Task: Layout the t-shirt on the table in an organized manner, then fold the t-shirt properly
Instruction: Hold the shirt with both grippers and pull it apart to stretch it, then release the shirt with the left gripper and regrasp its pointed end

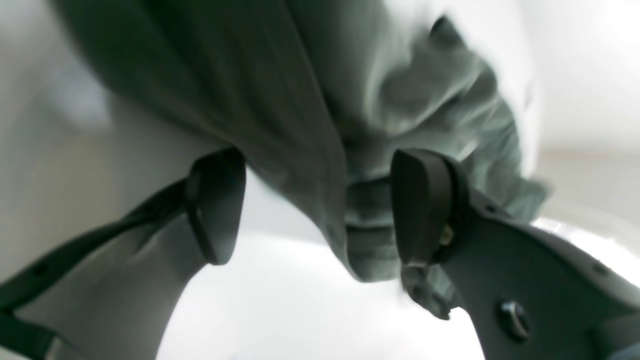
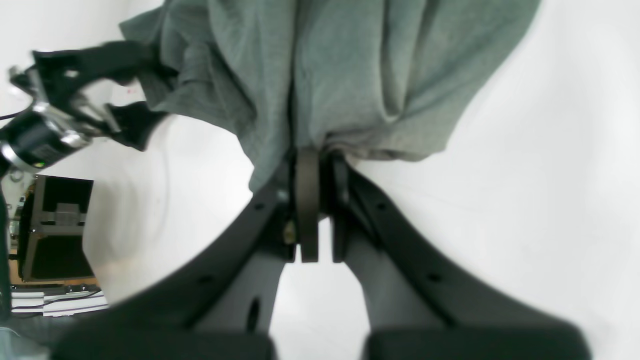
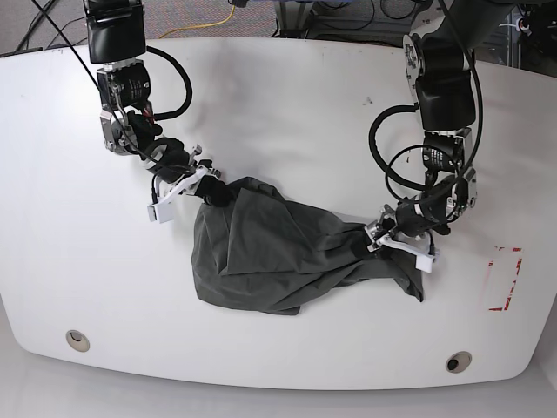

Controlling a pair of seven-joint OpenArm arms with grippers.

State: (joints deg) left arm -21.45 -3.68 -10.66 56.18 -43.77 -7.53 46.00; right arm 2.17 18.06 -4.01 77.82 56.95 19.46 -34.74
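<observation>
The dark grey-green t-shirt (image 3: 278, 252) lies bunched and wrinkled in the middle of the white table (image 3: 287, 113). My right gripper (image 3: 218, 190), on the base view's left, is shut on the shirt's upper left edge; its wrist view shows the jaws (image 2: 317, 157) pinched on a gathered fold of the t-shirt (image 2: 350, 75). My left gripper (image 3: 374, 237) is at the shirt's right end. In its wrist view the left gripper (image 1: 317, 165) has its jaws wide apart, with blurred t-shirt cloth (image 1: 280, 100) lying between them and against one finger (image 1: 422, 205).
A red tape rectangle (image 3: 503, 279) is at the table's right edge. Two grommet holes (image 3: 77, 340) (image 3: 459, 360) sit near the front edge. Cables and equipment lie beyond the far edge. The left arm (image 2: 50, 110) shows in the right wrist view.
</observation>
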